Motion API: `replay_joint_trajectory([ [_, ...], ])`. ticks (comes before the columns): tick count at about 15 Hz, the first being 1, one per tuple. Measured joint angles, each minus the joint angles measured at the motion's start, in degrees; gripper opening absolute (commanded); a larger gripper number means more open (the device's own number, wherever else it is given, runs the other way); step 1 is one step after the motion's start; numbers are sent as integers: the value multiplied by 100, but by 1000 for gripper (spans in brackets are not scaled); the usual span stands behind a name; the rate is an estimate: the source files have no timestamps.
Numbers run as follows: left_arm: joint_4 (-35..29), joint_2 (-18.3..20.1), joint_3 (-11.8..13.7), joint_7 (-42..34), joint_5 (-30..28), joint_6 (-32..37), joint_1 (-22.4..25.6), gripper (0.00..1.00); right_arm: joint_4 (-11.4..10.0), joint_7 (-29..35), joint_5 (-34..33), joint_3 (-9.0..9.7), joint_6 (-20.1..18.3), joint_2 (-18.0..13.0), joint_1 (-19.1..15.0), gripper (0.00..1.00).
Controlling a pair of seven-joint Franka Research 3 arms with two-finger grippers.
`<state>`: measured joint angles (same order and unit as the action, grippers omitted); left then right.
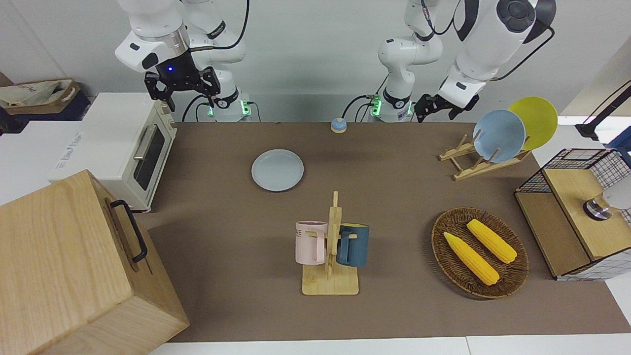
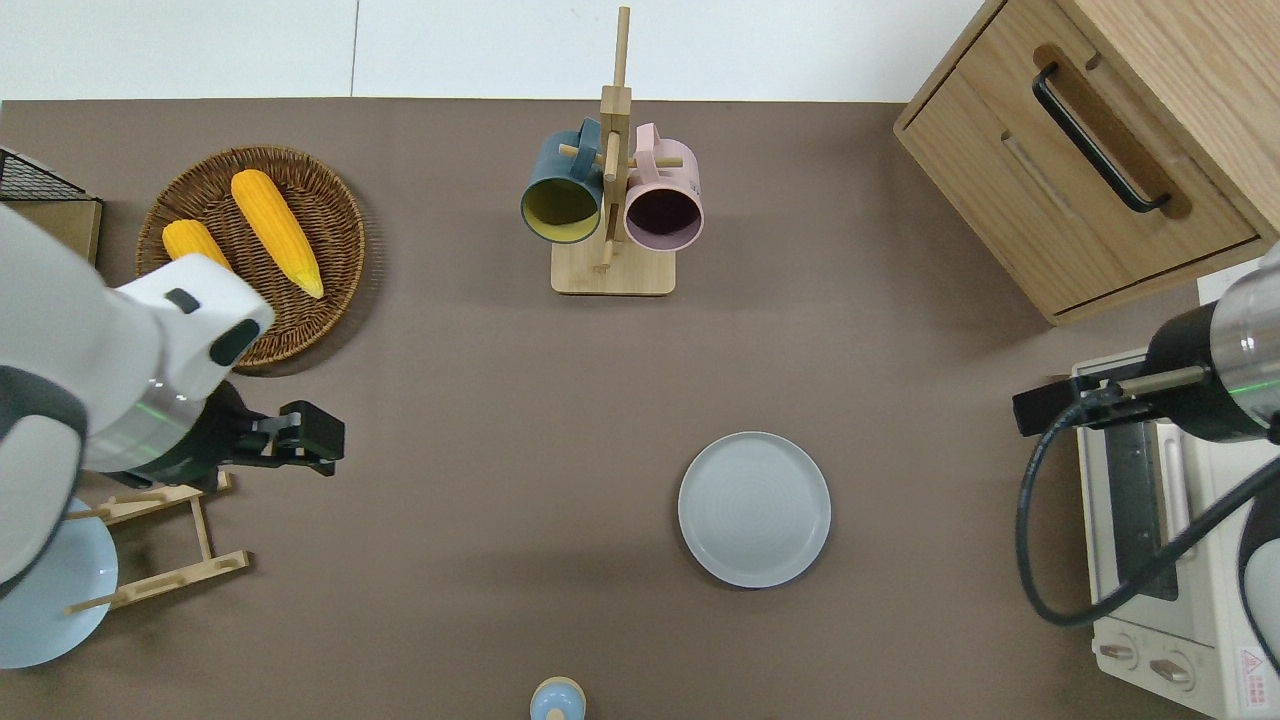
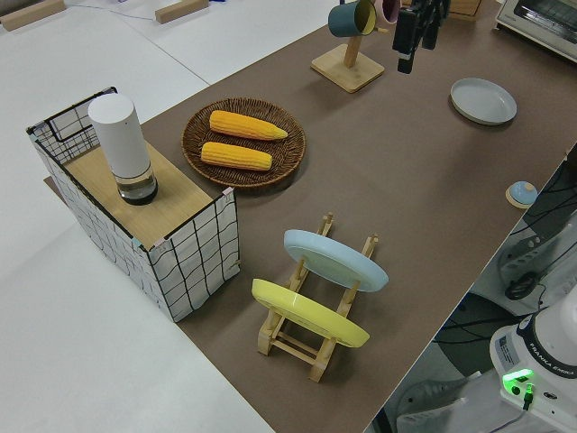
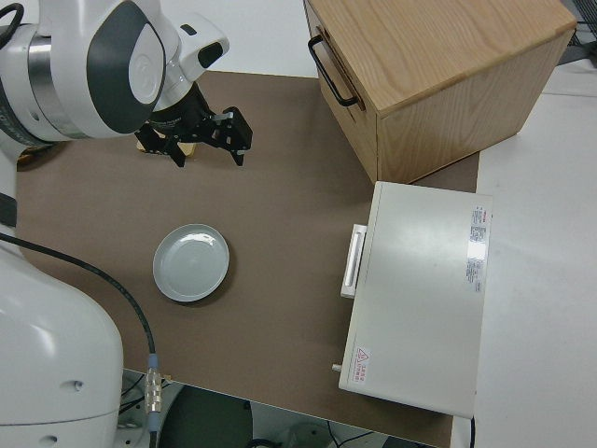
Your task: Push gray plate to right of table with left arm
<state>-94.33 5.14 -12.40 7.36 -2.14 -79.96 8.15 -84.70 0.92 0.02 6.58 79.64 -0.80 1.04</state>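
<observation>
Wicker basket [image 1: 479, 252] holds two corn cobs [image 1: 471, 258]; left end effector [image 2: 310, 452] seemingly open, empty.

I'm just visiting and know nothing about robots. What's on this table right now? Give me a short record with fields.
Gray plate: flat on the table, toward the right arm's end, nothing touching it
Left gripper: in the air, over bare table by the plate rack, holding nothing
Right arm: parked
Mug stand: farther from the robots than the gray plate, holds a pink and a dark blue mug
Wicker basket: toward the left arm's end, holds two corn cobs
Plate rack: holds a blue and a yellow plate upright
Toaster oven: at the right arm's end
</observation>
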Motion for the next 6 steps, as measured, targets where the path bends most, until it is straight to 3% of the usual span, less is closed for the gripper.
replay_joint_trajectory([
  [6, 475, -209, 125, -205, 29, -28, 60, 995, 0, 0, 0, 0, 0, 0, 0, 983],
])
